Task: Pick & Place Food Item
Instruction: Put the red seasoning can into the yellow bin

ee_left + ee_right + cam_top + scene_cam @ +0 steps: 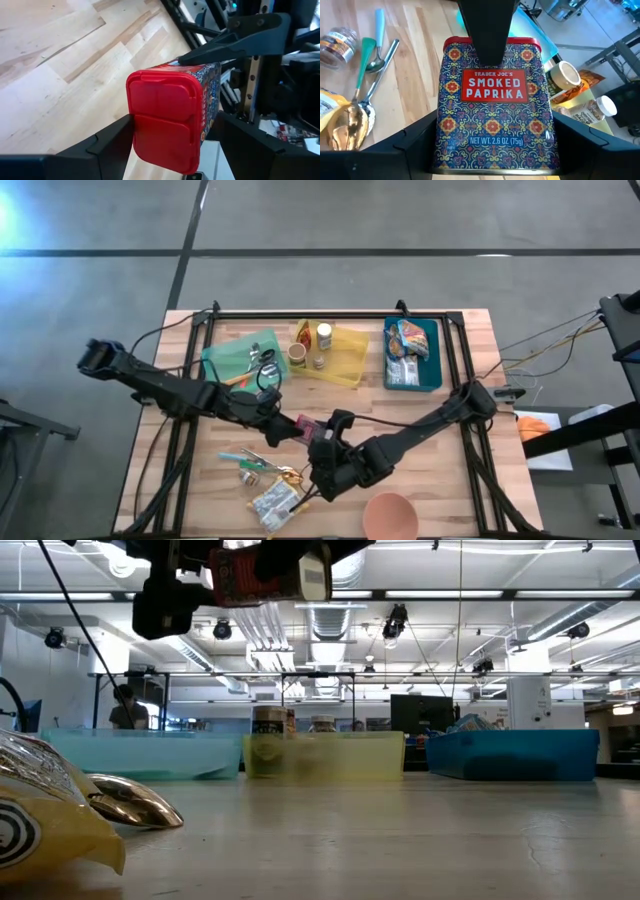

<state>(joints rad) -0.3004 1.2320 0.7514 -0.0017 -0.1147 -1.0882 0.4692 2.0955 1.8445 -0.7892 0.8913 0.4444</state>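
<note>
Start at the front edge of your bench (pixel 440 490). A pink bowl (pixel 389 515) sits there, right of centre. Left of it lies a clutter of small things: a foil packet (pixel 274 502), a gold spoon (pixel 289 475), a teal-handled spoon (pixel 240 456) and a small jar (pixel 248 474). In the low view the gold spoon (pixel 130 800) and a yellow packet (pixel 45 825) lie nearest the camera.

Just behind that clutter, near the middle of the bench, your two arms meet over the task's thing, the smoked paprika tin (pixel 495 100). It is off the bench, held in the air by your right hand; the low view shows it (pixel 270 575) high above the surface.

Your right hand (pixel 492 150) comes in from the right side and has its fingers closed against the tin's two narrow sides, label facing its camera. Your left hand (pixel 175 137) comes in from the left and has its fingers part open around the same tin at the end with the red lid (pixel 162 125), one finger on each side. In the right wrist view a dark finger of the left hand lies across the top of the label.

Farther back, along the far edge, stand three trays. The green tray (pixel 245 358) on the left holds utensils. The yellow tray (pixel 340 355) in the middle holds a few spice jars (pixel 323 335). The blue bin (pixel 412 355) on the right holds packaged food.

Beyond the bench, the low view shows a person (pixel 125 708) far back in the room.
</note>
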